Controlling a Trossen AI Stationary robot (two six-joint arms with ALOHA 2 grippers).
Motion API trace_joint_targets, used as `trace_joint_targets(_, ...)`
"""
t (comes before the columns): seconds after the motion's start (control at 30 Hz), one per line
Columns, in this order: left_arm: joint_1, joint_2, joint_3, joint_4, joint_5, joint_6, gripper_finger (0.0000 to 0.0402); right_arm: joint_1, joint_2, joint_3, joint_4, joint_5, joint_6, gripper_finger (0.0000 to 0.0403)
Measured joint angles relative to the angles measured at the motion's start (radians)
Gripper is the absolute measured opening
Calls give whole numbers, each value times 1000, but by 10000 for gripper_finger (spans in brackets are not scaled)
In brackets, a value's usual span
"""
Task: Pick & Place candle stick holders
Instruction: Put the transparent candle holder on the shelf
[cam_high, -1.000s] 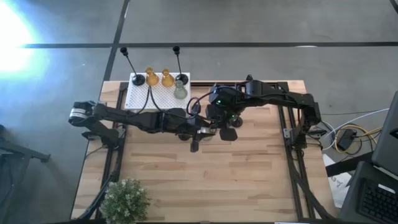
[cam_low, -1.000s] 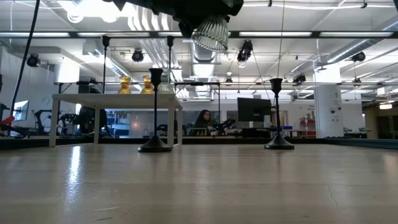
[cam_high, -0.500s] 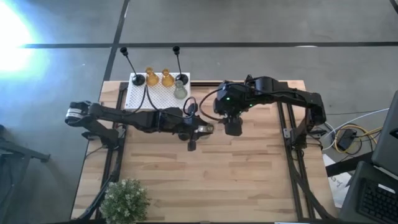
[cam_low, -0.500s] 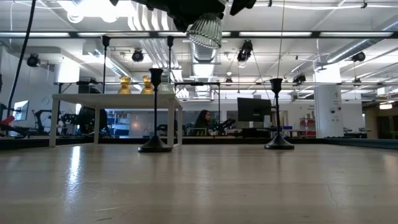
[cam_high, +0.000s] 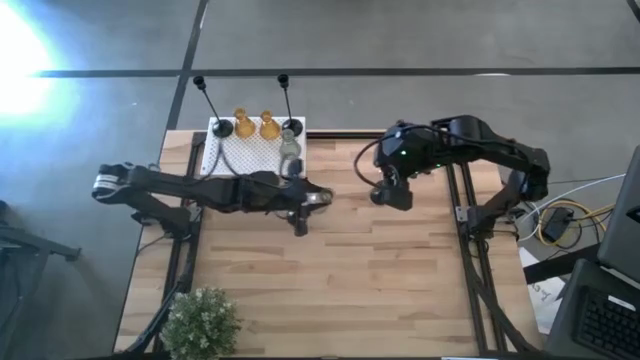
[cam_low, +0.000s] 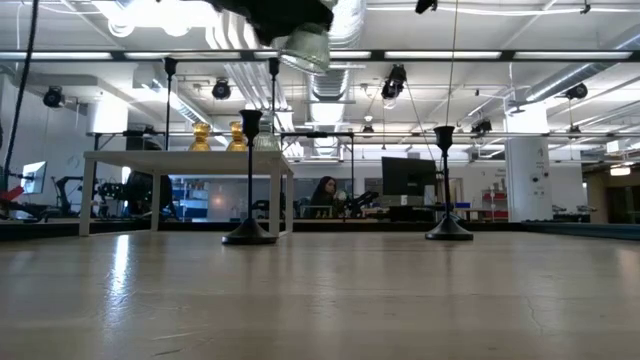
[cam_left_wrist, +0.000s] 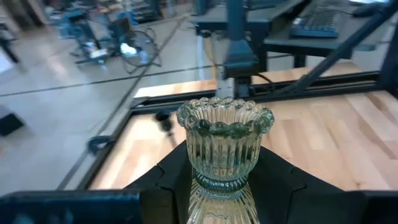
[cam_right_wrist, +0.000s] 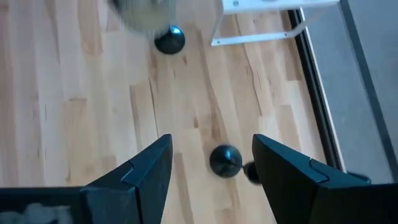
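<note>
Left gripper (cam_left_wrist: 217, 186) clenched on a pale green glass holder (cam_left_wrist: 224, 149), held high above the table (cam_high: 400, 290) beside the white perforated box (cam_high: 225, 155). Right gripper (cam_right_wrist: 211, 168) partly open, nothing between its fingers, hovering over a black holder (cam_right_wrist: 225, 160).

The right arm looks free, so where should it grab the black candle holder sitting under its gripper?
Probably by the thin stem, from straight above. The black holder stands upright on a wide flat base, so the stem is the narrow part for the open right gripper, which hovers over it. The left gripper holds a pale green glass holder.
</note>
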Motion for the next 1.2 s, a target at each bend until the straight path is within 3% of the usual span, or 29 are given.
trace_joint_targets(0.37, -3, -450, -322, 138, -281, -7, 130, -1, -194, -323, 76, 4, 94, 215)
trace_joint_targets(0.63, -2, -739, -486, 156, -691, 58, 129, -1, -360, -602, 293, 7, 104, 215)
trace_joint_targets(0.97, 69, -907, -667, 236, -844, 63, 129, -1, -514, -853, 515, 101, 100, 217)
trace_joint_targets(1.2, 213, -928, -747, 269, -903, -7, 130, -1, -574, -932, 625, 109, 90, 217)
